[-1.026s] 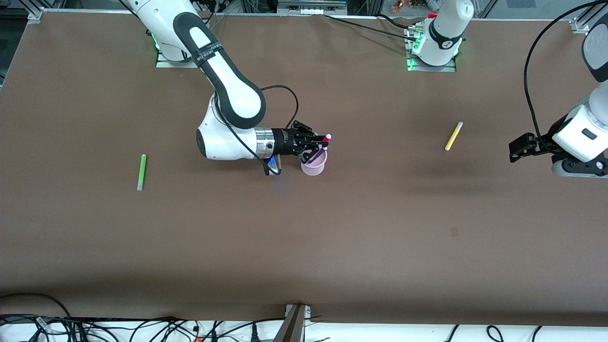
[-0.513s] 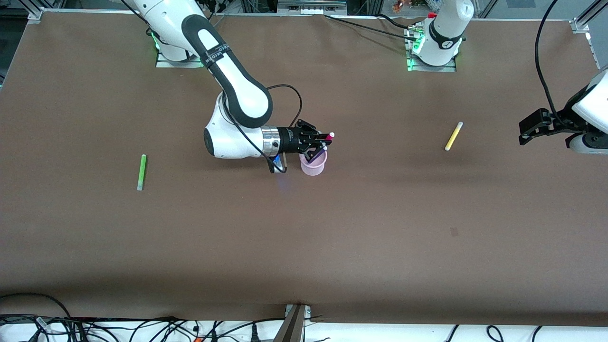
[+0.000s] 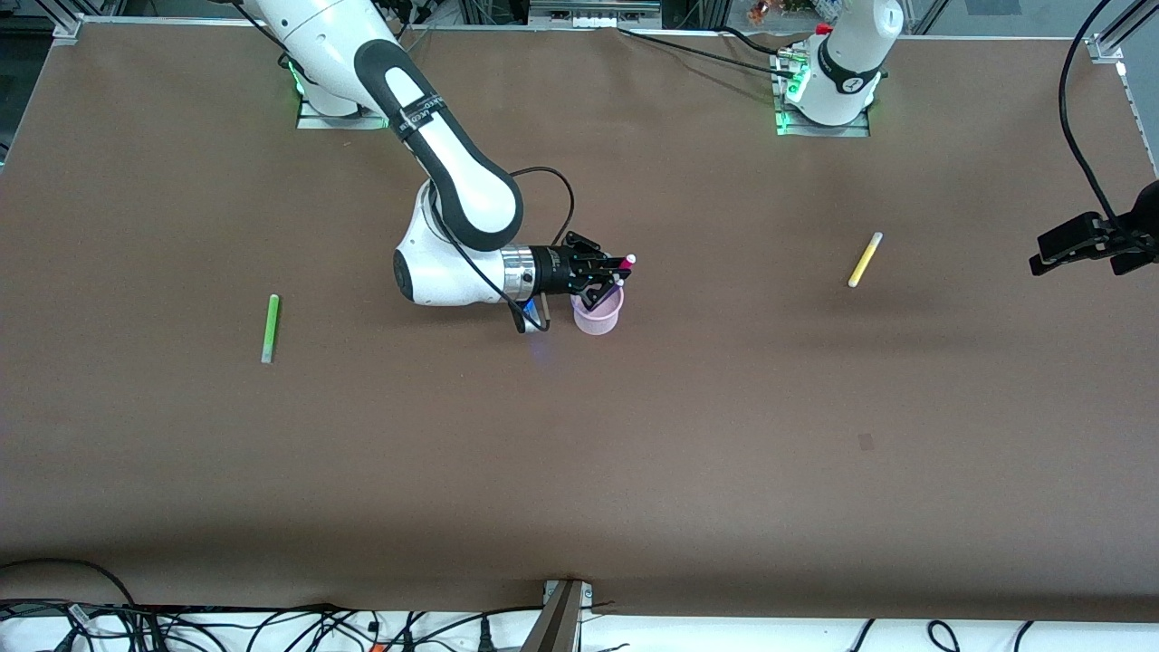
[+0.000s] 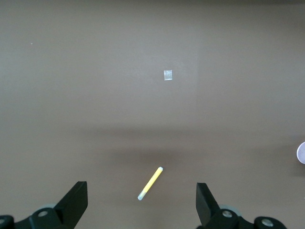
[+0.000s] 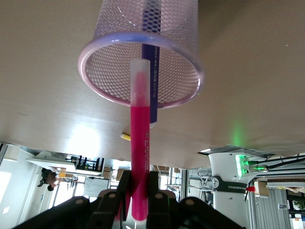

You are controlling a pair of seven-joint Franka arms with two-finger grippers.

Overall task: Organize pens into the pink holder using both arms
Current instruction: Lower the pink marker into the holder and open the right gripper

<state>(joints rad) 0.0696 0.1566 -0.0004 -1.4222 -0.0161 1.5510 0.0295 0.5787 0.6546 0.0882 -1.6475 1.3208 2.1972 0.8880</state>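
The pink holder (image 3: 598,315) stands mid-table with the purple pen (image 5: 152,95) leaning inside it. My right gripper (image 3: 608,272) hangs just above the holder's rim (image 5: 143,102), shut on the magenta pen (image 5: 140,157). The pen's pale tip (image 3: 631,259) points into the holder's mouth. The yellow pen (image 3: 865,259) lies flat on the table toward the left arm's end and shows in the left wrist view (image 4: 150,183). My left gripper (image 3: 1068,249) is open and holds nothing, high over the table toward the left arm's end. The green pen (image 3: 270,328) lies toward the right arm's end.
A brown mat covers the table (image 3: 579,471). A small pale patch (image 4: 167,75) marks the mat nearer to the front camera than the yellow pen. The two arm bases (image 3: 828,91) stand along the table's back edge, and cables lie off its front edge.
The left arm has drawn away from the yellow pen toward its own end of the table, still open. The right gripper has shifted slightly over the holder with the magenta pen.
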